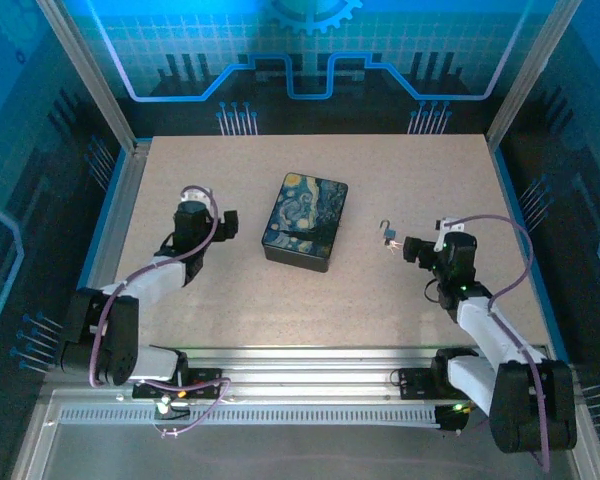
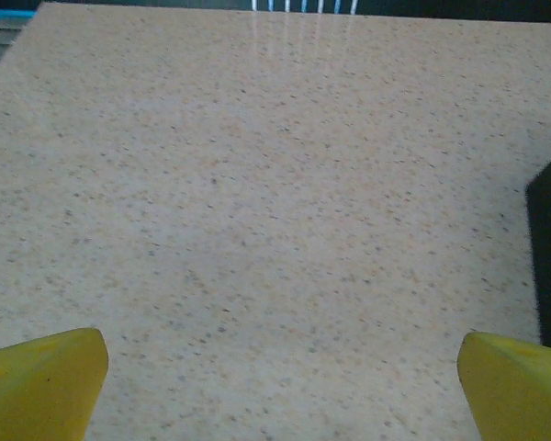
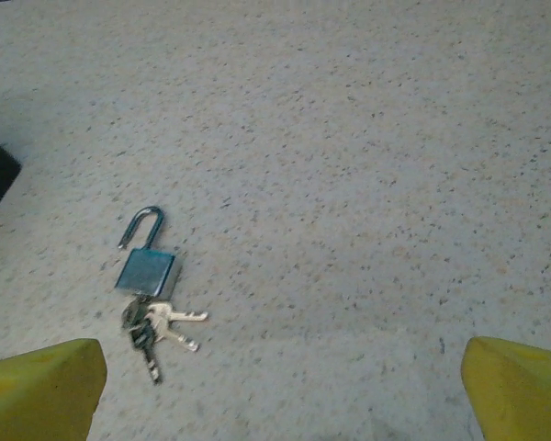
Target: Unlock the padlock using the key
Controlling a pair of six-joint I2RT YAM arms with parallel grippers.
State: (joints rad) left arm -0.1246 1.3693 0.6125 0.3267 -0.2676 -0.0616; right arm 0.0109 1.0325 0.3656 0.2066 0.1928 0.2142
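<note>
Robotics lab test cell, speckled beige square tabletop [image 1: 310,300], silver aluminium frame posts [image 1: 85,70] at its far corners, blue-lit wall panels with circuit-line and gear graphics [image 1: 310,50] behind it, white-and-black robot arms [image 1: 160,275] bolted to a slotted aluminium rail [image 1: 310,372] along its near edge

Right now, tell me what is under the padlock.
The padlock lies flat on the speckled table, with nothing seen beneath it. The keys splay from its near end; whether one is in the keyhole is hidden.
</note>
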